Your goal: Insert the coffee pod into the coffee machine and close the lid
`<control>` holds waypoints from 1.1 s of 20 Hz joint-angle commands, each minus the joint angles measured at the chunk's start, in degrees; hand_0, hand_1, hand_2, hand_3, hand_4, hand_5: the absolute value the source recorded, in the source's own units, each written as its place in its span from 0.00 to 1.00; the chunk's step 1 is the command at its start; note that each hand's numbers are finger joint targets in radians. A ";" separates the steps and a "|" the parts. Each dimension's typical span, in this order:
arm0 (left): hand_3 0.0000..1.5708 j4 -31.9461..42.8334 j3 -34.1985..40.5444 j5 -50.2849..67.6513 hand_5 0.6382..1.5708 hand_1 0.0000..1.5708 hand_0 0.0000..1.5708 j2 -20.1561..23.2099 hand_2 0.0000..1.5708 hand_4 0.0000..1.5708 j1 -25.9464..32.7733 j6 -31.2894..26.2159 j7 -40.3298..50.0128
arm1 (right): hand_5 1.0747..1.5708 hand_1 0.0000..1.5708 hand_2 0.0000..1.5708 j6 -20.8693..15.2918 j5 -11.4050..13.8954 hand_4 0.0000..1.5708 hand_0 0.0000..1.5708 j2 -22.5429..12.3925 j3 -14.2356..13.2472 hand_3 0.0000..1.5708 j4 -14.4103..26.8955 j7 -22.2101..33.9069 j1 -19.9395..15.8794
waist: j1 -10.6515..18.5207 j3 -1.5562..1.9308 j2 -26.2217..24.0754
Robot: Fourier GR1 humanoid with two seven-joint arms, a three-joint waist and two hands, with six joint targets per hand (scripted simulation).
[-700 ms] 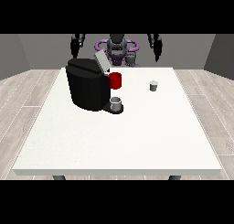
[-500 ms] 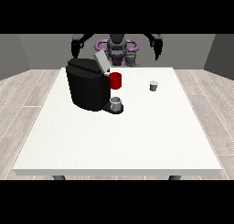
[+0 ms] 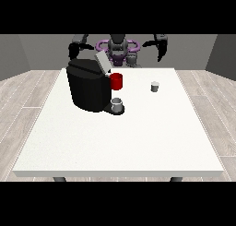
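Reaching comes first, by the look of it: the coffee pod (image 3: pixel 155 86), a small grey cup, stands upright on the white table (image 3: pixel 120 142) right of centre in the upper part of the frame, well apart from the black coffee machine (image 3: pixel 90 86) at upper left, and neither hand is near it. The hand at the view's right (image 3: pixel 161 49) hangs raised at the top right, beyond the table's far edge, and is the nearer one to the pod; whether its fingers are apart or together I cannot tell. The hand at the view's left (image 3: pixel 73 50) sits up behind the machine, fingers likewise unreadable. The machine's lid (image 3: pixel 102 62) stands tilted up and open, a red part (image 3: pixel 116 81) shows at its front, and a grey cup (image 3: pixel 117 104) rests on its drip base. To do this step well, I judge that the right-side hand should come down over the pod from behind and above (keeping the pod upright, as a small, light cup tips easily), fingers spread around it before closing, then carry it leftward and high enough to clear the open lid
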 commanded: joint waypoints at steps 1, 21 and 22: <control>0.00 4.25 2.57 -3.69 1.00 0.00 0.00 4.75 0.00 0.29 -3.51 0.02 1.56 | 1.00 0.00 0.00 -0.12 0.67 0.23 0.00 -0.72 1.05 0.00 -2.44 3.33 -1.68 | -2.42 0.01 1.24; 0.00 34.22 4.01 -23.54 1.00 0.00 0.00 17.33 0.00 0.00 -19.35 2.30 -9.16 | 1.00 0.00 0.00 -0.84 1.78 0.30 0.00 -0.32 1.42 0.00 1.06 -0.54 -8.51 | -7.87 0.00 14.85; 0.00 37.12 5.62 -23.97 1.00 0.00 0.00 17.09 0.00 0.00 -21.69 5.25 -8.40 | 1.00 0.00 0.00 -1.51 3.74 0.29 0.00 1.22 3.96 0.00 -0.30 -3.17 -7.86 | -10.40 -0.03 18.27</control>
